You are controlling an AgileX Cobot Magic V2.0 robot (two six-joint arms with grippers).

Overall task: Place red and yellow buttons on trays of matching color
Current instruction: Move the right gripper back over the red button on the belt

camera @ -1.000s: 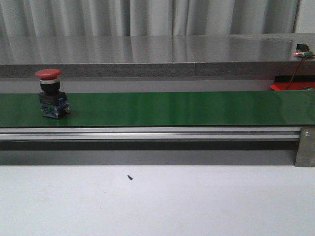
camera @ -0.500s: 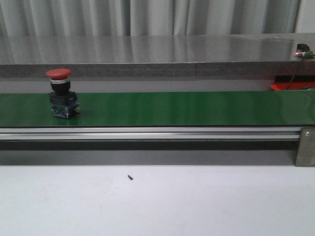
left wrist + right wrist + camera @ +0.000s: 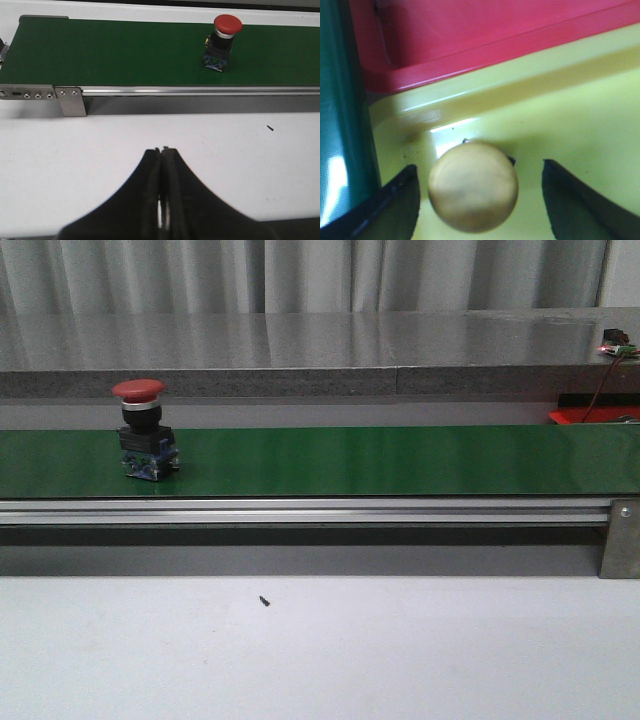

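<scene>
Well, no writing shows; yellow button [image 3: 473, 186] sits in yellow tray [image 3: 580, 125] between my spread right gripper [image 3: 479, 200] fingers; left gripper [image 3: 162, 192] pressed together.

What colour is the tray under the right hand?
Yellow. The tray shows best in the right wrist view, with a yellow button between the open hand's fingers.

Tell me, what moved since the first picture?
The red mushroom-top push button rode rightward along the long green belt, upright the whole way. Nothing was grabbed or let go in the front view. The sliver of bright red tray and the tiny black speck stayed put.
</scene>
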